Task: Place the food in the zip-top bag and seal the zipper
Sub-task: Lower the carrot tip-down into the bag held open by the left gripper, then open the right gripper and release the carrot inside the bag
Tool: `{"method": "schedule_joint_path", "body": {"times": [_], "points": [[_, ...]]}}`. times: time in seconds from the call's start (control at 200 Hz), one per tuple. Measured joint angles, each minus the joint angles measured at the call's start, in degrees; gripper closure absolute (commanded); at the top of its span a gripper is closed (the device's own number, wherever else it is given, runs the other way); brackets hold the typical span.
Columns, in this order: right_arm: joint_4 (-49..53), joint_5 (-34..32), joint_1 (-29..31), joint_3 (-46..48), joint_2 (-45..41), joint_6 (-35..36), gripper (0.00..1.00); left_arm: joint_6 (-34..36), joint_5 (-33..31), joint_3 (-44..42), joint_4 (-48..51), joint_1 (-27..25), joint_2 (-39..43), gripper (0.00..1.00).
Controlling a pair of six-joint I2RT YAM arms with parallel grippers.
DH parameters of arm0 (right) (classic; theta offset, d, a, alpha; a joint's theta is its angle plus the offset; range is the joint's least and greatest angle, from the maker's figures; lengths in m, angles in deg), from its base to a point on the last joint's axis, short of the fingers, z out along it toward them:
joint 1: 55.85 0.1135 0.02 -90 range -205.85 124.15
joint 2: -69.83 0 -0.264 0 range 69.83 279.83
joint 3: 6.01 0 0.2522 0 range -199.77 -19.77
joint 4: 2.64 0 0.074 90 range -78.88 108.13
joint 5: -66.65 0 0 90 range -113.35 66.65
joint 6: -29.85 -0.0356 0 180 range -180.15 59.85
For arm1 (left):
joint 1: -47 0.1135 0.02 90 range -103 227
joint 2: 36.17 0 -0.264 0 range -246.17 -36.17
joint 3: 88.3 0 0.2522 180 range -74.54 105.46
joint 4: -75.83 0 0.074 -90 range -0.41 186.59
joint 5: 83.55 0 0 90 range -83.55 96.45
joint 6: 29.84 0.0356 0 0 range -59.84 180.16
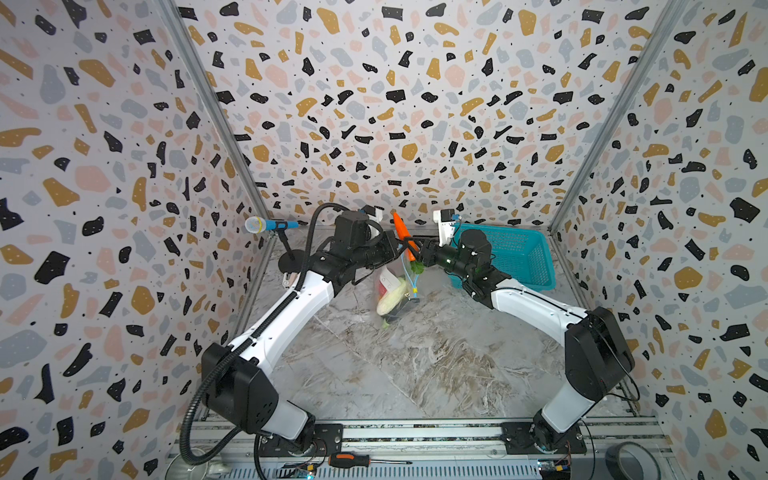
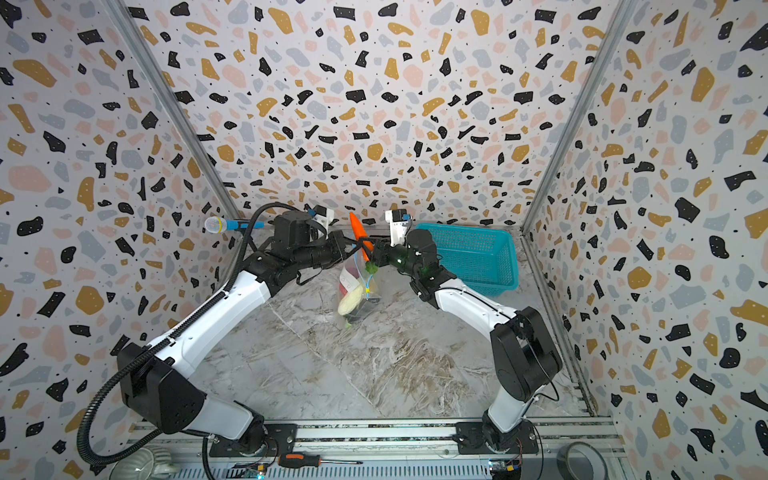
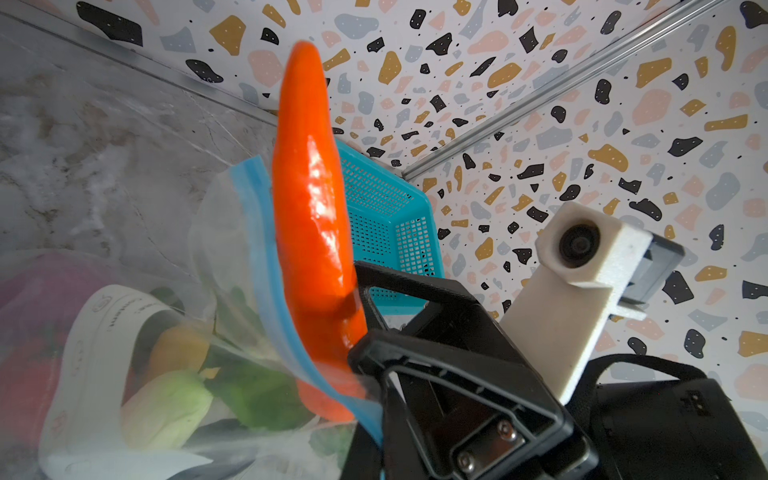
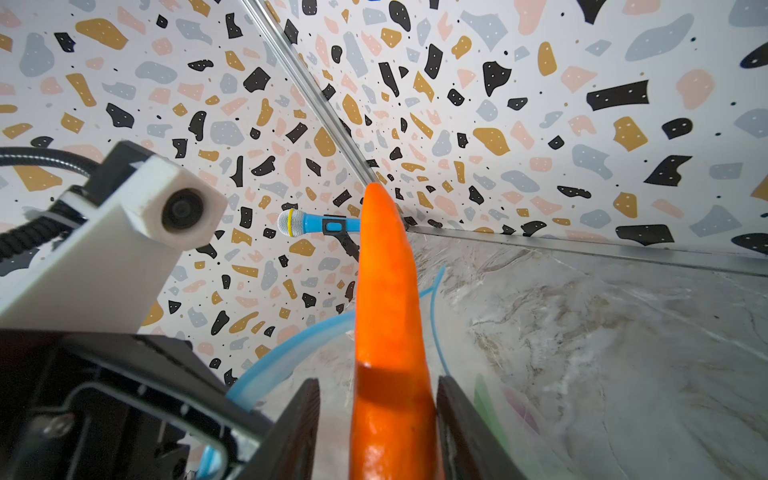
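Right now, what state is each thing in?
left gripper, shut on the edge of the zip-top bag
right gripper, parted around the carrot
carrot, upright, lower end in the bag's mouth
zipper, unsealed
zip-top bag, held up, part-filled
teal basket, no food visible inside

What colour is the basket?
The basket is teal, clearest in a top view.

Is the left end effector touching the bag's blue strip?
Touching. The right wrist view shows the blue strip disappearing between the shut jaws of the left end effector.
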State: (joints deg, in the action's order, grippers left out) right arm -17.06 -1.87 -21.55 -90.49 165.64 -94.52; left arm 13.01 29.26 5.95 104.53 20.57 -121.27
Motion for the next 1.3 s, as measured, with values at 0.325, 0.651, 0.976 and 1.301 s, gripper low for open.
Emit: {"method": "schedule_joint_path", "body": {"times": [0.325,0.651,0.976,1.301], "points": [[9.84,1.27,-0.35,-0.96,-2.6,1.97,0.6,-0.02,0.0,0.0,0.0,0.0,0.0,1.0],[19.78,2.1,-0.52,-2.08,-4.79,8.87,0.66,-0.02,0.02,0.0,0.0,0.0,0.0,1.0],[31.28,1.44,1.16,-11.39,-0.81,16.41,0.63,-0.02,0.02,0.0,0.0,0.0,0.0,1.0],[45.03,-2.21,2.16,-21.55,0.13,19.8,0.49,-0.02,-0.33,0.0,-1.77,0.02,0.02,1.0]]}}
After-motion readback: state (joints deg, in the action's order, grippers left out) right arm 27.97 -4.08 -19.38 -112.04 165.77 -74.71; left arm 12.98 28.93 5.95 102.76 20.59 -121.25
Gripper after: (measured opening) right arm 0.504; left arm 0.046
